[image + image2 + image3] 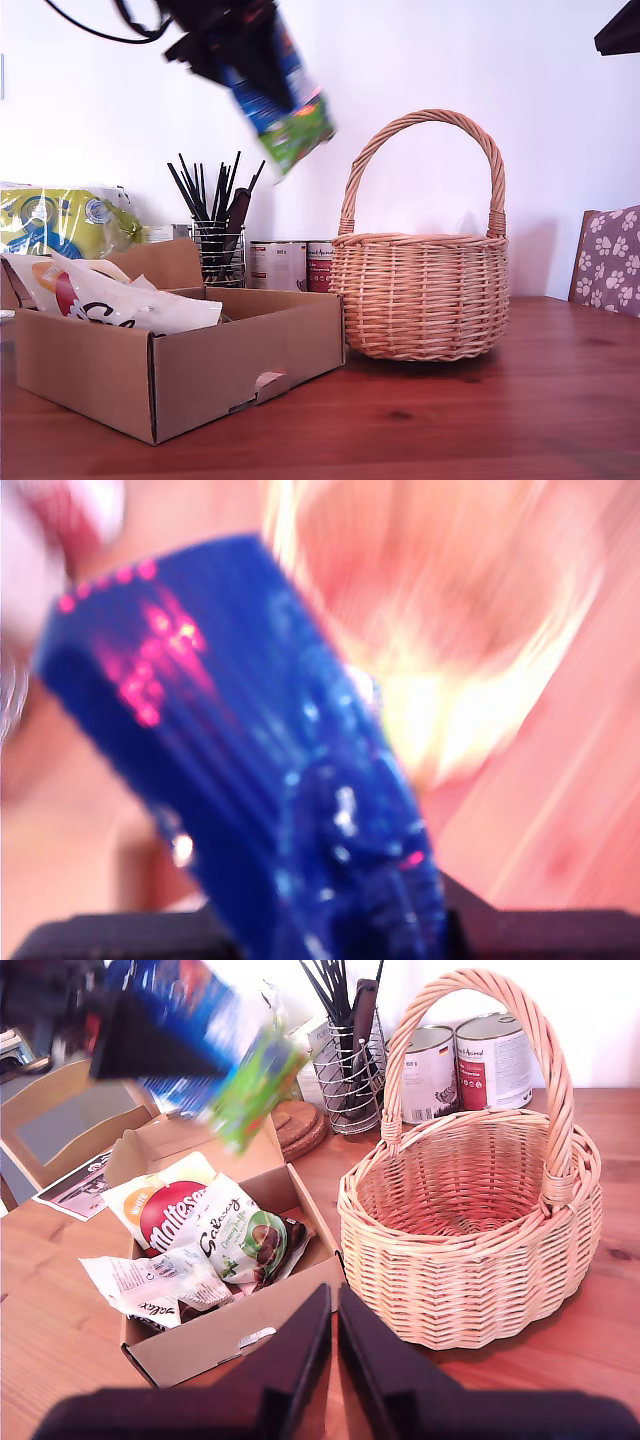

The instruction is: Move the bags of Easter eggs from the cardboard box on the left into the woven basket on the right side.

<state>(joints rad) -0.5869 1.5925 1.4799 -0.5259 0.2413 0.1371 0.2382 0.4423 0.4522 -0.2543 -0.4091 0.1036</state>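
White wall behind, your first claw grips a glossy blue-and-green bag, slanting down toward the basket; second claw nearly closed, empty.

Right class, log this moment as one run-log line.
first gripper: carrying dark blue bag midair | second gripper: shut, idle | woven basket: empty | cardboard box: cream bags remain

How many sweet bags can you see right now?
4: a blue bag carried in the air by my first pincer, and three in the cardboard box: red-logo, cream-and-green, white. More may be hidden underneath.
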